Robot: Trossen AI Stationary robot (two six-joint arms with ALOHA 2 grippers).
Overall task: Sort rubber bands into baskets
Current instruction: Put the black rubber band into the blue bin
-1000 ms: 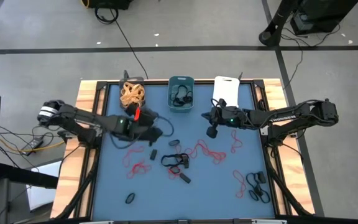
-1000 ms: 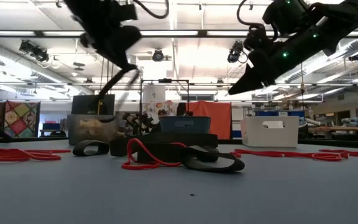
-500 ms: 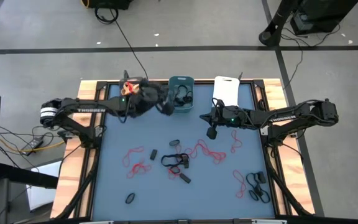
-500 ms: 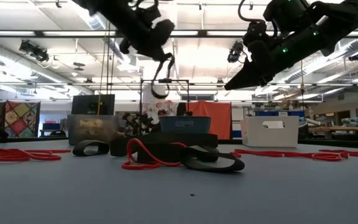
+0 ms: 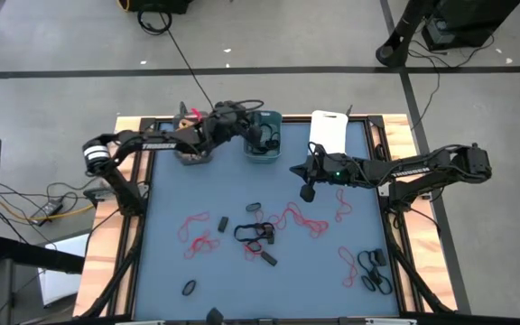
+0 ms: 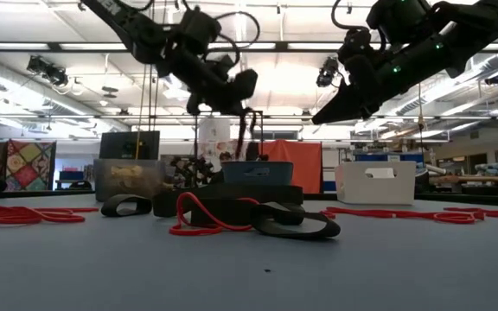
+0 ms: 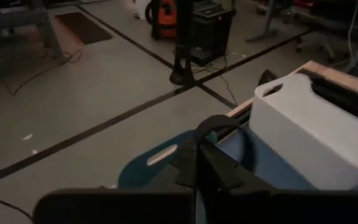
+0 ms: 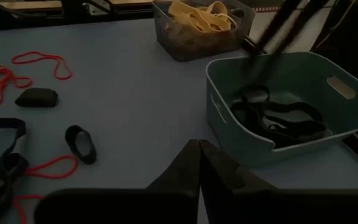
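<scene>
The blue-topped table (image 5: pixel 161 271) carries a teal-blue plastic basket (image 5: pixel 253 154) at its far edge. The left gripper (image 5: pixel 240 128), fingers clamped on a black rubber band (image 6: pixel 245 136), hangs directly above it. The right gripper (image 5: pixel 307 191), pressed together and empty, waits near the table's middle.

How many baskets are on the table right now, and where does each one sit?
3, in a row along the table's far edge: the grey basket toward the left arm's side holds tan bands, the teal basket is in the middle, the white basket toward the right arm's side.
</scene>
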